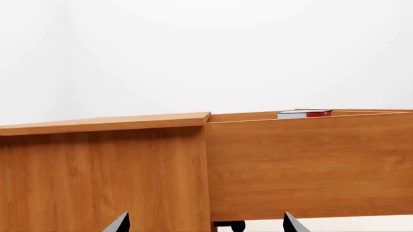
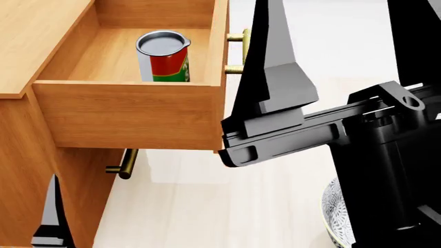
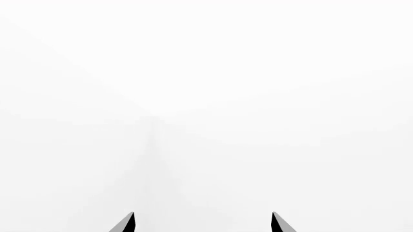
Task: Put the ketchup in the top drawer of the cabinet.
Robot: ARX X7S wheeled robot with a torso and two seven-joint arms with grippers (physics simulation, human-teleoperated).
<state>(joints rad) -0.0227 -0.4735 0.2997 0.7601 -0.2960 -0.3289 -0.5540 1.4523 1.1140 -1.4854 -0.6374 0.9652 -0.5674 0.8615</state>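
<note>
The ketchup point(image 2: 164, 56), a red-labelled tin with a silver lid, stands upright inside the top drawer point(image 2: 131, 116), which is pulled out of the cabinet point(image 2: 31, 46). No gripper touches it. My right gripper point(image 2: 337, 20) is open beside the drawer's front, fingers pointing up, and its wrist view shows only white wall between the tips point(image 3: 202, 222). My left gripper point(image 1: 205, 224) is open and low, facing the cabinet's side point(image 1: 103, 174) and the drawer's side wall point(image 1: 310, 164). The ketchup's rim point(image 1: 304, 114) peeks over that wall.
The top drawer's brass handle point(image 2: 241, 51) sits right by the right gripper's finger point(image 2: 279, 67). The lower drawer's brass handle point(image 2: 124, 165) shows under the open drawer. A grey-patterned bowl point(image 2: 336, 217) lies on the pale floor, half hidden behind the right arm.
</note>
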